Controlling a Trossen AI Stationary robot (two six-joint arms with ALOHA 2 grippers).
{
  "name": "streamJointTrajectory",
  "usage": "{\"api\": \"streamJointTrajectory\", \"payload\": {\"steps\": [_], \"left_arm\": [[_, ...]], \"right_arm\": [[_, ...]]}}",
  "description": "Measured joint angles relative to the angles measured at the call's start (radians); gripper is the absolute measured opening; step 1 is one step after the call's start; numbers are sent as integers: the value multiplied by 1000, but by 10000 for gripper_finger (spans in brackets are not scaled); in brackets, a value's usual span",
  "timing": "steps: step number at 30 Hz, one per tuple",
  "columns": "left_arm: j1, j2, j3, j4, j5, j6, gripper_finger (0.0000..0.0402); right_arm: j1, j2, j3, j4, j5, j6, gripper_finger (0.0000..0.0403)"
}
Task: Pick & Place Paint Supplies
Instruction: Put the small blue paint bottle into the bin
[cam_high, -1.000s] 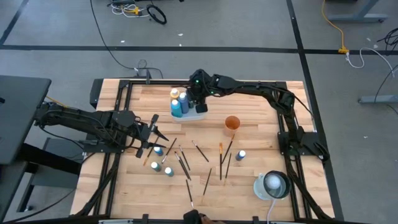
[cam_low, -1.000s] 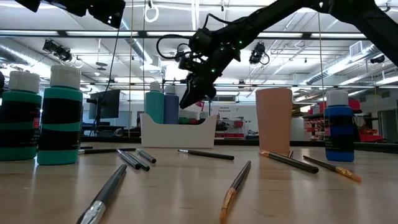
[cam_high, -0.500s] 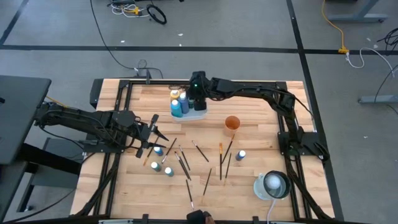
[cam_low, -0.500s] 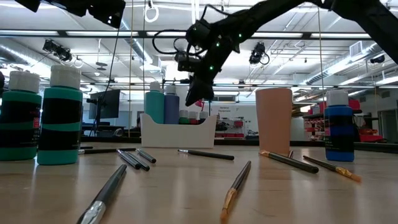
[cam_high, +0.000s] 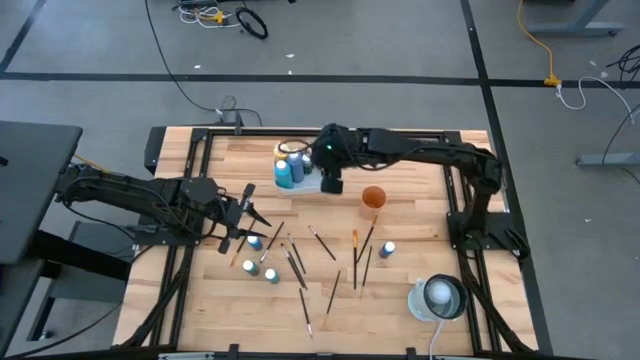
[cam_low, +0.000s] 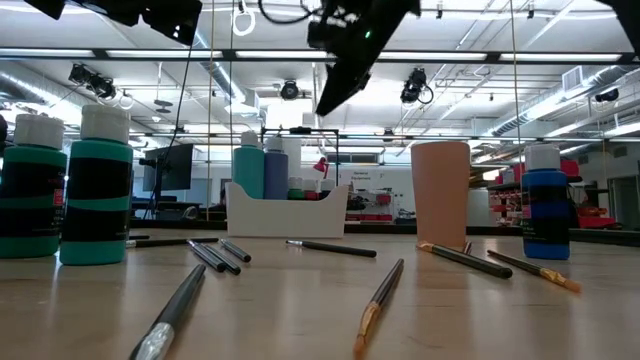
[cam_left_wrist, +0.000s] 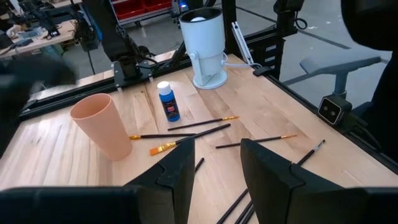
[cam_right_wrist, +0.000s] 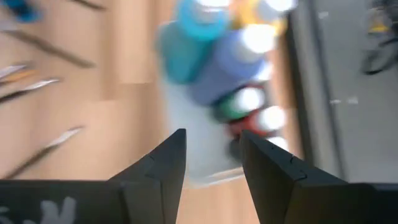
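Note:
A white tray (cam_high: 312, 184) at the table's far middle holds several paint bottles (cam_high: 287, 166), blurred in the right wrist view (cam_right_wrist: 214, 59). My right gripper (cam_high: 332, 184) hangs open and empty above the tray's right end, high in the low view (cam_low: 335, 92). More bottles stand on the wood: small ones (cam_high: 254, 242), (cam_high: 271, 275) and a blue one (cam_high: 387, 250). Thin paintbrushes (cam_high: 322, 243) lie scattered on the near half. My left gripper (cam_high: 248, 214) waits open at the left, above the table, its fingers (cam_left_wrist: 180, 168) apart.
An orange-brown cup (cam_high: 373, 198) stands right of the tray, close to my right gripper. A white jug-like vessel (cam_high: 440, 297) sits at the near right corner. Dark frame rails (cam_high: 200, 160) run along the table's sides.
My right gripper has risen from just above the tray's bottles and swung toward the table's right and near side, rolling its wrist as it went. Most of this came in the last half second. Bottles, tray and brushes have stayed where they were.

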Motion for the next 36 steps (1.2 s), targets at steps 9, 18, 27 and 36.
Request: {"api": "streamJointTrajectory", "payload": {"steps": [9,18,27,36], "left_arm": [[0,0,0,-1,8,-2,139],[0,0,0,-1,8,-3,139],[0,0,0,8,8,-6,139],[0,0,0,18,8,-6,139]], "right_arm": [[152,-90,-1,-246,-115,151,155],[303,-148,-90,-296,-114,360,155],[418,-189,-226,-342,-193,480,155],[498,-200,-398,-388,-198,490,155]]}}
